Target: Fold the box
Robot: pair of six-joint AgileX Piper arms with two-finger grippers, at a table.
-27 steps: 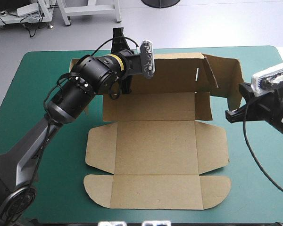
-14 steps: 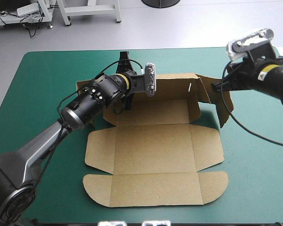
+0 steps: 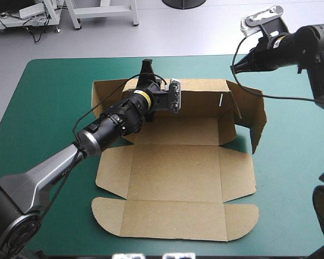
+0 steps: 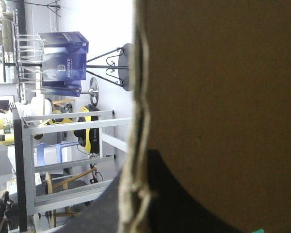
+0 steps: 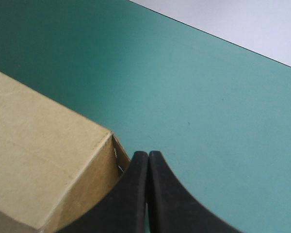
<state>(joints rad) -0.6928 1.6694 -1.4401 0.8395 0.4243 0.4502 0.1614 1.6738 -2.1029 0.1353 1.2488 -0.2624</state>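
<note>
The brown box (image 3: 175, 172) lies mid-table with its base and lid panels flat, its back wall (image 3: 202, 97) raised and its right side wall (image 3: 255, 116) standing. My left gripper (image 3: 147, 70) sits over the top edge of the back wall near its middle. In the left wrist view the board (image 4: 223, 87) runs between the black fingers, so the left gripper (image 4: 140, 194) is shut on it. My right gripper (image 3: 233, 68) hovers by the box's far right corner. Its fingers (image 5: 148, 160) meet in a point with nothing between them, beside the box's corner (image 5: 43, 145).
The lid panel with rounded flaps (image 3: 175, 218) reaches close to the table's front edge. Bare teal-green cover (image 3: 48, 108) lies left, right and behind the box. The left arm stretches low across the box's left side.
My right gripper has drawn away from the right side wall and moved toward the far right corner. The back wall stands more upright. The box has shifted slightly.
</note>
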